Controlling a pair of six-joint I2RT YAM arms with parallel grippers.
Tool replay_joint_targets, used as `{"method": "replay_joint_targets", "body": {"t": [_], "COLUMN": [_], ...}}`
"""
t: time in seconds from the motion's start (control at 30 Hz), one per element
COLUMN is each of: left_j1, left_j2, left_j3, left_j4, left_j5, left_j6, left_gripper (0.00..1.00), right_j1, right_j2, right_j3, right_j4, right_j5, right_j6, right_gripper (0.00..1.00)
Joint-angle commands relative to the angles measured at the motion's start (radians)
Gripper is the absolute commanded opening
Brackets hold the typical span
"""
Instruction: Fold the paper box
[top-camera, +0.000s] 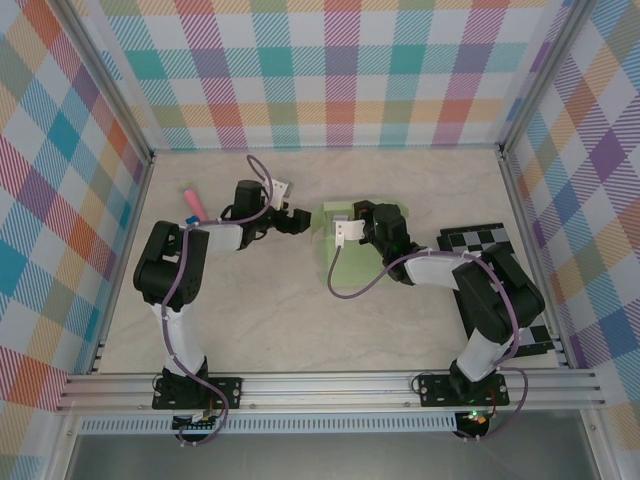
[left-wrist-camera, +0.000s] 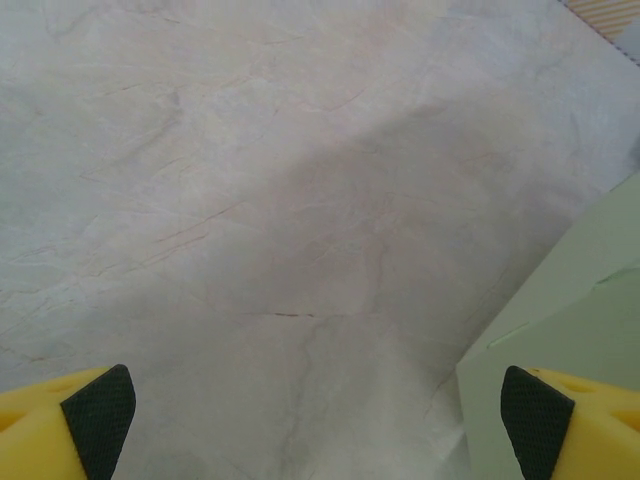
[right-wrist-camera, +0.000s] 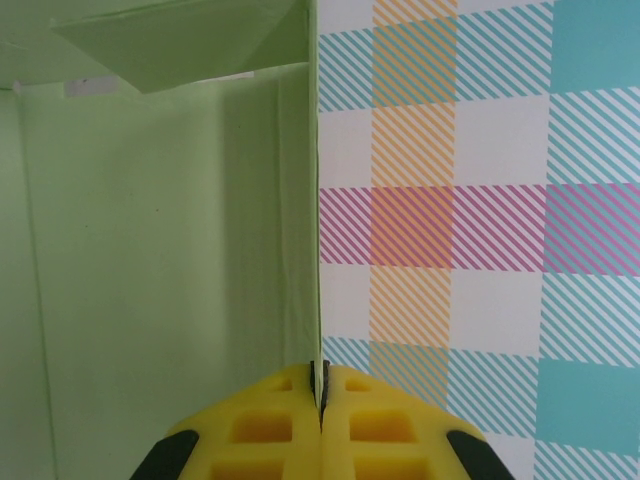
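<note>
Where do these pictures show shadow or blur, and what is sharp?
Left wrist view: a broad soft shadow crosses the table beside the paper box. Right wrist view: the plaid wall is sharp. Top external view: even light, no glare.

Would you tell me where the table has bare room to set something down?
Bare: the far strip along the back wall, and the near middle between the paper box and the front rail. Crowded: the centre around the box, the right side with the checkered board, and the pink stick far left.
</note>
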Motion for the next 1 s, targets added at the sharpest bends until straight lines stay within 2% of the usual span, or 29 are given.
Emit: {"method": "replay_joint_targets", "body": {"t": [0.0, 0.13, 0.3, 0.47, 0.63, 0.77, 0.8, 0.97], "left_j1": [-0.013, -0.034, -0.063, -0.098, -0.131, -0.132, -0.132, -0.141], "left_j2": [0.008, -0.002, -0.044, -0.058, -0.049, -0.054, -0.053, -0.033], "left_j3": [-0.017, -0.037, -0.089, -0.16, -0.147, -0.131, -0.126, -0.105], "left_j4": [0.057, 0.073, 0.082, 0.225, 0.279, 0.284, 0.283, 0.297], "left_j5": [0.075, 0.101, 0.062, 0.001, -0.014, 0.009, 0.018, 0.027], "left_j6": [0.034, 0.095, 0.146, 0.121, 0.087, 0.103, 0.109, 0.098], "left_gripper": [0.96, 0.97, 0.97, 0.97, 0.95, 0.85, 0.79, 0.76], "right_j1": [0.007, 0.008, 0.01, 0.01, 0.01, 0.008, 0.009, 0.009], "right_j2": [-0.015, -0.002, 0.007, 0.01, 0.006, 0.006, 0.006, -0.004], "right_j3": [-0.01, -0.02, -0.037, -0.055, -0.057, -0.053, -0.053, -0.057], "right_j4": [0.047, 0.071, 0.11, 0.123, 0.115, 0.099, 0.098, 0.085], "right_j5": [0.016, 0.03, 0.059, 0.058, 0.05, 0.044, 0.043, 0.043], "right_j6": [0.007, -0.009, 0.023, 0.041, 0.054, 0.069, 0.069, 0.076], "right_gripper": [0.0, 0.0, 0.0, 0.0, 0.0, 0.0, 0.0, 0.0]}}
